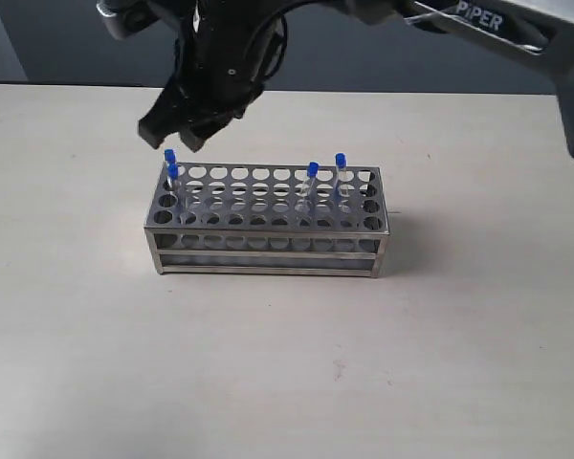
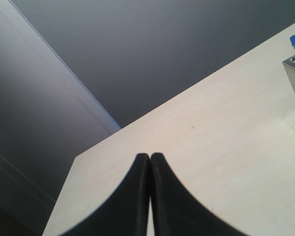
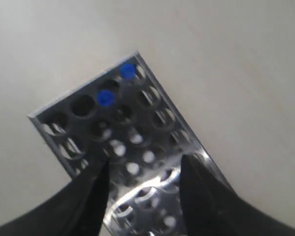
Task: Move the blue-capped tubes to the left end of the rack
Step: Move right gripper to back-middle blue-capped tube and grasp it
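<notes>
At the rack [image 1: 268, 251] left end, two blue-capped tubes [image 1: 172, 170] sit done; two tubes [image 1: 313, 172] near the right end are left to move. Right gripper [image 1: 175, 137] hovers above the left pair, jaws open, empty; left gripper [image 2: 150, 158] closed.

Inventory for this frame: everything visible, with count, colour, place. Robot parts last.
rack: 1, shiny steel, middle of the table
blue-capped tubes: 4, clear with blue caps, standing in the rack; two at its left end, two nearer its right end
table: 1, pale beige, under everything
wall: 1, dark grey, behind the table
right gripper: 1, black, open, empty, above the rack's left end
left gripper: 1, black, shut, empty, over bare table apart from the rack; shown only by its wrist view
</notes>
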Robot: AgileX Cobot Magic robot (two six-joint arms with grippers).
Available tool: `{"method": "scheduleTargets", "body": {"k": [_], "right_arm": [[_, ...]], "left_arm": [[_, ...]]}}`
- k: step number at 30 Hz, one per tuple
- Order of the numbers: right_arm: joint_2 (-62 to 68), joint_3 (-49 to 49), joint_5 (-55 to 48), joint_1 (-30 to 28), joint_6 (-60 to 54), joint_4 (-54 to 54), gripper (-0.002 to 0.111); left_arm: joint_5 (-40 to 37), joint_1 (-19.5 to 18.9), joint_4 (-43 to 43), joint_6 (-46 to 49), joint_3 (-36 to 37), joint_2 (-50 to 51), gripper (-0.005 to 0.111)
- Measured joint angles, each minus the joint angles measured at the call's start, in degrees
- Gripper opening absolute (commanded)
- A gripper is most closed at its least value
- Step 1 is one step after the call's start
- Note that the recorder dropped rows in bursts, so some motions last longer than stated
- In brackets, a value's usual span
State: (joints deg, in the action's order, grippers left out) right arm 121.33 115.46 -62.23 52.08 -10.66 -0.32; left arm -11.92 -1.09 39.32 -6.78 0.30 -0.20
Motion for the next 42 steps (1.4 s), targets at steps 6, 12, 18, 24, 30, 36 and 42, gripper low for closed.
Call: {"method": "scheduleTargets", "body": {"k": [6, 12, 18, 24, 30, 36, 42], "right_arm": [[0.0, -3.5, -5.7, -6.7, 5.7, -6.2, 0.045], [0.0, -7.3, -4.2, -11.1, 6.3, -2.1, 0.045], [0.0, -8.9, -1.7, -11.1, 6.3, 0.7, 0.044], [0.0, -11.0, -1.5, -11.1, 6.3, 0.3, 0.016], [0.0, -11.0, -0.8, -11.1, 6.2, -0.2, -0.001], [0.0, -11.0, -0.7, -11.1, 6.2, -0.2, -0.001], [0.0, -11.0, -0.7, -11.1, 6.2, 0.3, -0.001]], "left_arm": [[0.0, 0.0, 0.0, 0.0, 0.0, 0.0, 0.001], [0.0, 0.0, 0.0, 0.0, 0.0, 0.0, 0.001], [0.0, 0.0, 0.0, 0.0, 0.0, 0.0, 0.001], [0.0, 0.0, 0.0, 0.0, 0.0, 0.0, 0.001], [0.0, 0.0, 0.0, 0.0, 0.0, 0.0, 0.001], [0.0, 0.0, 0.0, 0.0, 0.0, 0.0, 0.001], [0.0, 0.0, 0.0, 0.0, 0.0, 0.0, 0.001]]}}
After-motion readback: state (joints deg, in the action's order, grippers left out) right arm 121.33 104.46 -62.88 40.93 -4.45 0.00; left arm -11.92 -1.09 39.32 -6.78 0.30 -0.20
